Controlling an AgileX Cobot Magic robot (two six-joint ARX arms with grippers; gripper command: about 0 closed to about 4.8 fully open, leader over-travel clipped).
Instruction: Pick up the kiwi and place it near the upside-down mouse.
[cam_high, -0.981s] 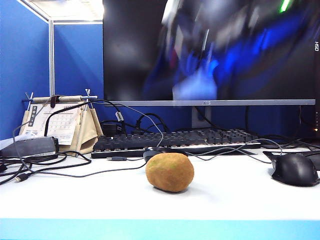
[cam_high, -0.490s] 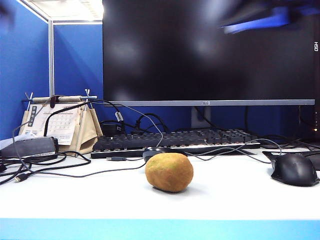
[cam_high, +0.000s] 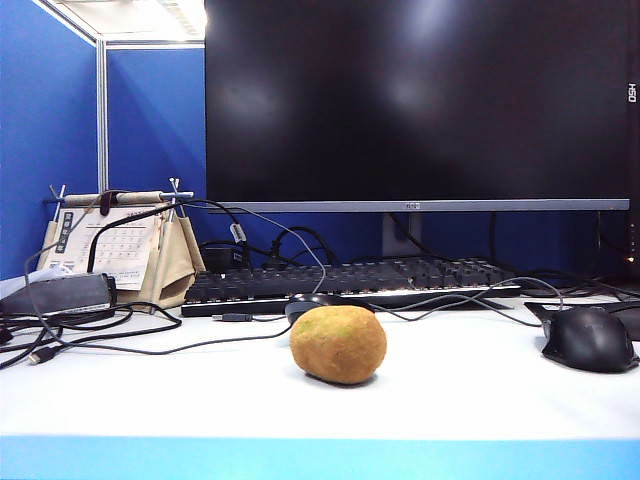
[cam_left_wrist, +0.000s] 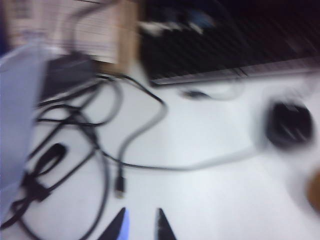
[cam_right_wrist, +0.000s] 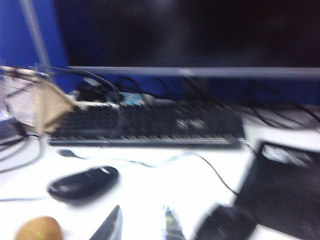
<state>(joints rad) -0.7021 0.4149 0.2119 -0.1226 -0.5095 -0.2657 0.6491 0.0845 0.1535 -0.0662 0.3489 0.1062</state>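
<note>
In the exterior view the kiwi (cam_high: 338, 344) rests alone on the white desk (cam_high: 450, 395), a little right of centre, with nothing gripping or touching it. Just behind it the upside-down mouse (cam_high: 312, 303) peeks out as a dark rounded shape, its thin cable trailing toward the keyboard (cam_high: 350, 280). A bulkier black mouse (cam_high: 588, 338) sits well apart on the right, a desk calendar (cam_high: 120, 245) stands on the left, and the dark monitor (cam_high: 420, 100) fills the background; neither arm appears in this view. In the left wrist view, which is heavily blurred, the left gripper (cam_left_wrist: 139, 226) hangs above a tangle of cables (cam_left_wrist: 75, 165) on bare desk; its two fingertips (cam_left_wrist: 162, 227) stand a narrow gap apart, with nothing between them and touching nothing. The dark round blob (cam_left_wrist: 289, 125) beyond is probably the upside-down mouse, though the blur makes that uncertain. In the right wrist view the right gripper (cam_right_wrist: 142, 225) shows two fingertips (cam_right_wrist: 111, 226) with a modest gap and nothing held. The kiwi (cam_right_wrist: 39, 229) lies just beside it on the desk, and the upside-down mouse (cam_right_wrist: 83, 183) sits near the kiwi, in front of the keyboard (cam_right_wrist: 150, 125).
</note>
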